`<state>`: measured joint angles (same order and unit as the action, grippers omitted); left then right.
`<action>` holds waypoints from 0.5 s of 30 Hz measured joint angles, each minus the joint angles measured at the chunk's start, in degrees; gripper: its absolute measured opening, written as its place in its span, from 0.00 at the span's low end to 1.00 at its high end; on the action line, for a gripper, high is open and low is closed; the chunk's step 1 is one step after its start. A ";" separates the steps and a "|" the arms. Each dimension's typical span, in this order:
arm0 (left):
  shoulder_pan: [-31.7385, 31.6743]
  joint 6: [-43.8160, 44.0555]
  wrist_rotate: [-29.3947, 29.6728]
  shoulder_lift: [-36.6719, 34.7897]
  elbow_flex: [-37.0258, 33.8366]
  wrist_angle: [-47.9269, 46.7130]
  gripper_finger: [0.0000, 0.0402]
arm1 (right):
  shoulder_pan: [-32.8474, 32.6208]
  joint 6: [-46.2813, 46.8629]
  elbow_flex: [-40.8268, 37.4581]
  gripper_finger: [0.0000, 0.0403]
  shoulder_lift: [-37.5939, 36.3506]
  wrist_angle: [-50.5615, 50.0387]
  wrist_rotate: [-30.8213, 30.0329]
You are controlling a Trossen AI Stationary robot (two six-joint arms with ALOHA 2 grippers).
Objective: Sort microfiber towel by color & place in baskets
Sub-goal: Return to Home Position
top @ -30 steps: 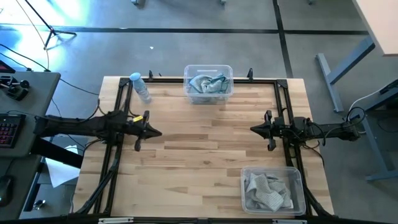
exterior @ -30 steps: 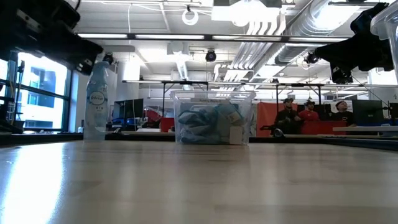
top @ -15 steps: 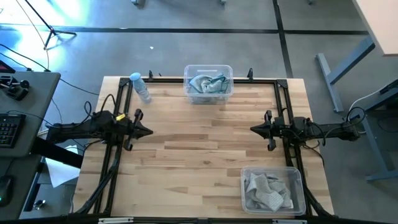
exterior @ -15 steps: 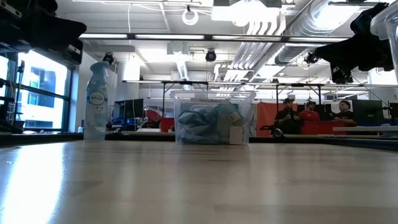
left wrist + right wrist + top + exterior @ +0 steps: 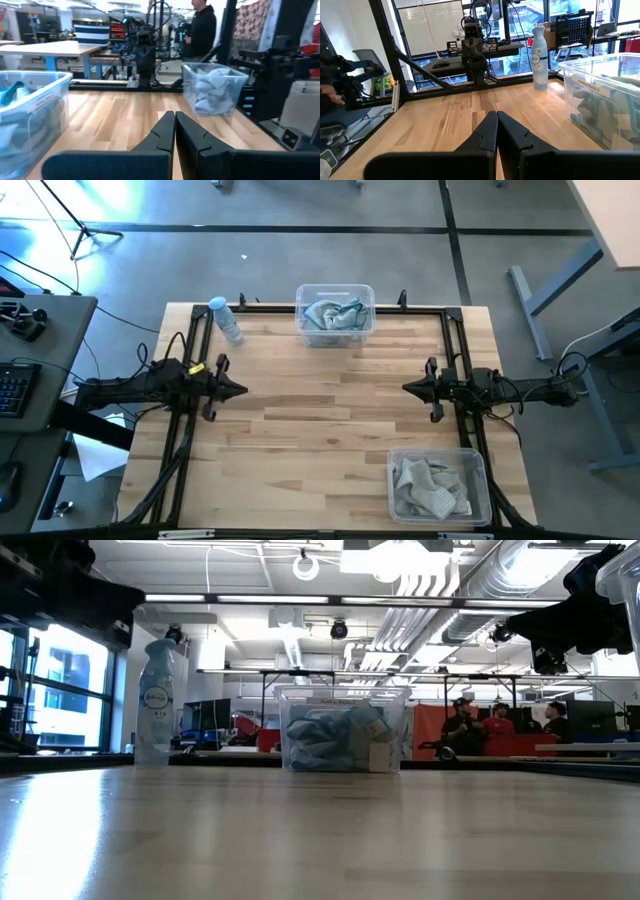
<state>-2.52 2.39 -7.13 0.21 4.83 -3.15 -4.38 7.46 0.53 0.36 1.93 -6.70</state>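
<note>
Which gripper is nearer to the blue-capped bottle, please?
Left. The left gripper is over the left part of the table, on the side where the bottle stands; the right gripper is far across it.

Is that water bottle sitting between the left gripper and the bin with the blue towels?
No. The bottle stands by a table corner on the left arm's side, clear of that line. Only bare table lies between the left gripper and the bin holding the blue towels.
</note>
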 joint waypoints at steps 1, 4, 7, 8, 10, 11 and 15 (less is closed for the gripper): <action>0.00 0.01 0.51 -0.03 -0.90 0.70 0.00 | 0.02 -0.02 -0.02 0.00 0.00 0.00 0.00; 0.07 2.41 3.27 0.20 -4.16 4.17 0.00 | 0.01 0.00 -0.02 0.00 0.00 -0.03 0.01; 0.29 2.52 4.91 2.37 -4.06 4.41 0.00 | 0.01 -0.01 -0.01 0.00 -0.02 0.00 0.03; 0.28 2.48 6.07 2.46 -4.19 3.91 0.00 | 0.00 -0.02 -0.02 0.00 0.01 -0.02 0.03; 0.28 2.82 7.89 2.48 -4.18 3.89 0.00 | 0.00 -0.02 -0.02 0.00 -0.01 -0.02 0.00; 0.28 3.37 8.20 2.77 -4.10 3.95 0.00 | 0.00 0.00 -0.02 0.00 -0.07 -0.02 0.00; 0.28 6.23 8.41 3.14 -4.14 3.57 0.00 | 0.00 -0.02 -0.01 0.00 0.02 -0.02 0.01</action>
<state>-2.24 8.62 1.28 3.35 0.69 0.42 -4.38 7.45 0.52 0.38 1.91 -6.69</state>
